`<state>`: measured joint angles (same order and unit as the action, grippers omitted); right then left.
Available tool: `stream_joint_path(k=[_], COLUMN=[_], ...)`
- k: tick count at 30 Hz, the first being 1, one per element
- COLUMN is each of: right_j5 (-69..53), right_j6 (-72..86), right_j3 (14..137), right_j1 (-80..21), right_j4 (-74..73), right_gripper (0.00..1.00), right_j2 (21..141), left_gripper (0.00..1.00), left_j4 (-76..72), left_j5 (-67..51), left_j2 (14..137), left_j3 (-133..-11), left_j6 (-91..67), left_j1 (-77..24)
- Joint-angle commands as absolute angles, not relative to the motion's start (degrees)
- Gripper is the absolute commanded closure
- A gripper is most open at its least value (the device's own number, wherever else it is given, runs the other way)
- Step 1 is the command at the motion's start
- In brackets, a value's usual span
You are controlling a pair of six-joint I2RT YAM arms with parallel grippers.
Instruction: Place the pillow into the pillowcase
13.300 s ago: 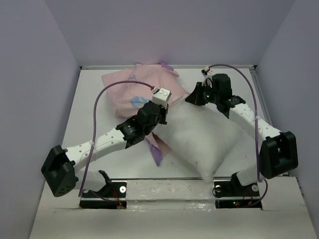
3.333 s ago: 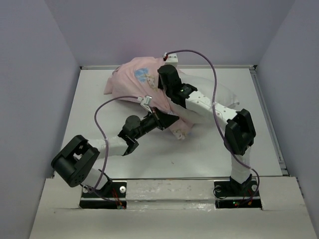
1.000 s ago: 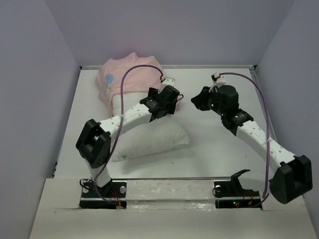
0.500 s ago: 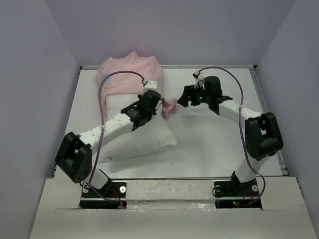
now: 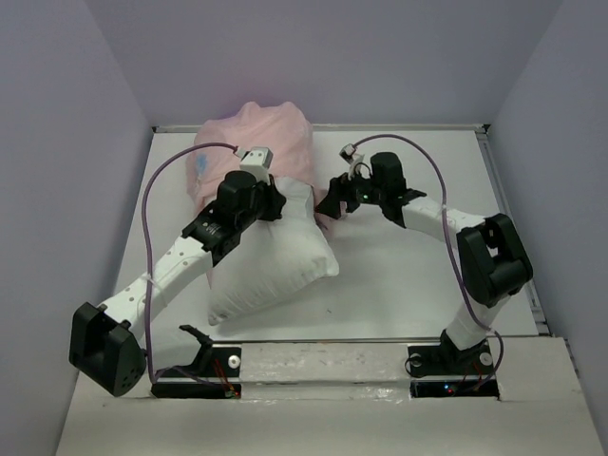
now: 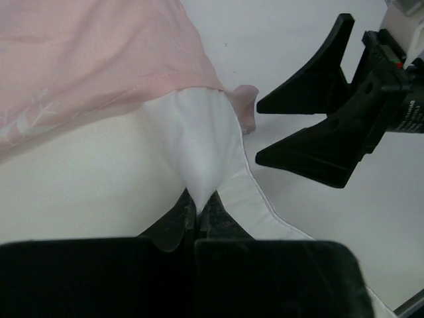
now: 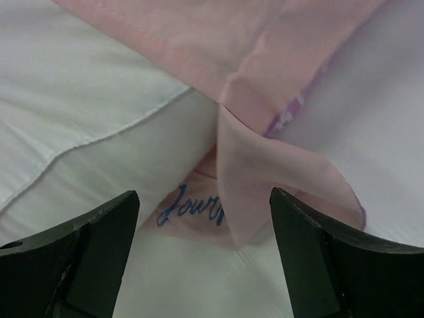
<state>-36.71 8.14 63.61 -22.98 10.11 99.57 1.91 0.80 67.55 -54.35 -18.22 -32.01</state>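
though pillow [image 5: 275, 261] far end sits inside pillowcase [image 5: 255, 133], rest lies outside

The white tabletop [image 5: 408, 275] carries a plump white pillow [image 5: 275, 261] under the left jaws. Its far end sits inside the pink pillowcase [image 5: 256, 142], whose loose corner lies between the right jaws.

The plump white pillow [image 5: 275, 264] lies partly inside the pale pink pillowcase [image 5: 255, 141], its near end bare.

The pillow [image 5: 275, 266] lies partly inside the pillowcase [image 5: 283, 141] — near end bare.
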Motion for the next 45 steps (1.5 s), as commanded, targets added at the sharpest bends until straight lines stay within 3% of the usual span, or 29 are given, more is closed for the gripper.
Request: stream_joint_path(k=[1,6,10,15,19,23,25,26,27,28,32,38,45], right_j5=[-31.92,-23.66,-18.99,-16.97,-23.52,-31.02,-32.08,-31.91,-31.73,-31.38,-28.84,-24.36,-22.85], right_j6=[5.36,0.2,-7.37,-10.81,-10.55,-7.39,-6.6,-6.07,-4.41,-3.87,-1.5,2.1,3.95], right_j3=[67.58,67.68,66.44,69.6,76.89,73.85,72.69,72.16,71.38,70.06,65.4,55.3,53.35], right_j1=[-28.21,-28.21,-28.21,-28.21,-28.21,-28.21,-28.21,-28.21,-28.21,-28.21,-30.32,-36.28,-40.69], right_j4=[14.5,13.98,7.84,3.69,-2.7,0.94,3.24,4.12,7.0,7.99,8.88,7.48,0.28], right_gripper=[0.14,0.15,0.24,0.2,0.25,0.35,0.44,0.66,0.8,1.0,1.0,1.0,1.0], right_j2=[102.12,100.47,95.9,98.25,105.55,105.04,104.33,103.89,102.76,102.05,96.69,84.58,73.68], left_gripper=[1.0,1.0,1.0,1.0,1.0,1.0,1.0,1.0,1.0,1.0,1.0,1.0,1.0], left_j4=[-6.68,-4.4,-4.04,-4.04,-4.74,-6.59,-7.47,-7.91,-8.78,-9.14,-12.65,-20.99,-25.4], left_j5=[-6.06,-5.71,-5.71,-6.42,-6.33,-6.41,-6.5,-6.42,-6.42,-6.33,-3.0,11.75,21.51], left_j2=[65.92,65.57,65.48,65.39,65.3,66.61,67.15,67.41,68.02,68.29,71.09,79.44,85.95], left_j3=[-55.81,-57.04,-56.87,-56.69,-56.42,-56.07,-55.99,-55.9,-55.81,-55.64,-54.41,-53.35,-55.19], left_j6=[-19.86,-18.55,-18.37,-18.37,-18.98,-19.51,-19.69,-19.95,-20.13,-20.21,-20.83,-21.44,-22.24], left_j1=[-31.64,-31.55,-31.47,-31.47,-31.55,-31.47,-31.46,-31.46,-31.46,-31.46,-31.46,-31.55,-31.55])
